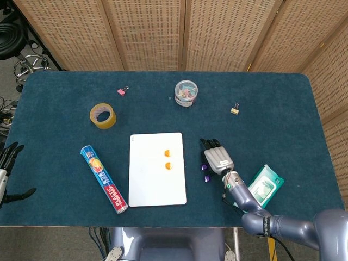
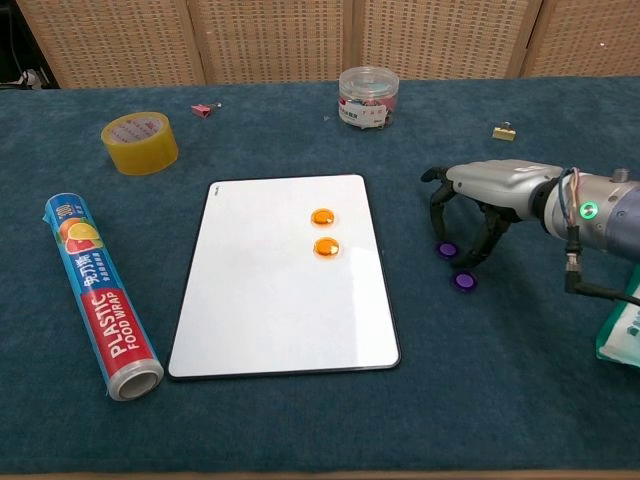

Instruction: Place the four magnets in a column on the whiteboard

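My right hand (image 2: 478,208) hovers fingers-down and spread, holding nothing, over two purple magnets (image 2: 447,249) for a pick. The board (image 2: 280,290) lies to its left, two orange magnets (image 2: 322,216) already placed there.

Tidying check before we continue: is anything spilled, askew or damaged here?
Nothing stands out. Two orange magnets sit on the whiteboard; two purple magnets lie on the cloth under the right hand.
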